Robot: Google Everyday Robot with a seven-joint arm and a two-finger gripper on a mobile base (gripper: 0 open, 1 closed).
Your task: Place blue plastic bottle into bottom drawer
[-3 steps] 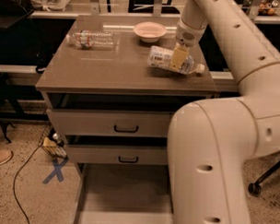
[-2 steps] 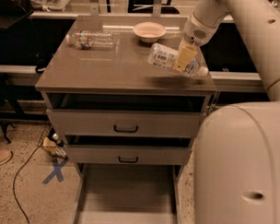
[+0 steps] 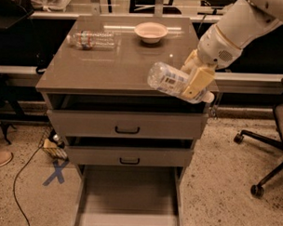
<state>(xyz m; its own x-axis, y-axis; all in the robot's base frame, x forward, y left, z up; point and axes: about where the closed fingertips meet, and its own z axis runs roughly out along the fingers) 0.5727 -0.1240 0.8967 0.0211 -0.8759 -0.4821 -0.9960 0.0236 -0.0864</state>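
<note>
Camera view: gripper (image 3: 196,84) clamps bottle (image 3: 167,79) over cabinet (image 3: 110,69) corner.

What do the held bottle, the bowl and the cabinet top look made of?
Held bottle: thin translucent plastic, glossy, printed label; the pincer is shut on it near the front right edge of the cabinet top.
Pale bowl: smooth; ceramic or plastic, cannot tell.
Cabinet top: probably grey-brown laminate or painted metal; satin, with soft reflections.

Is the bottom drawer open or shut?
Open: the drawer is pulled out, its floor showing. The claw grips the bottle over the cabinet's front edge.
</note>
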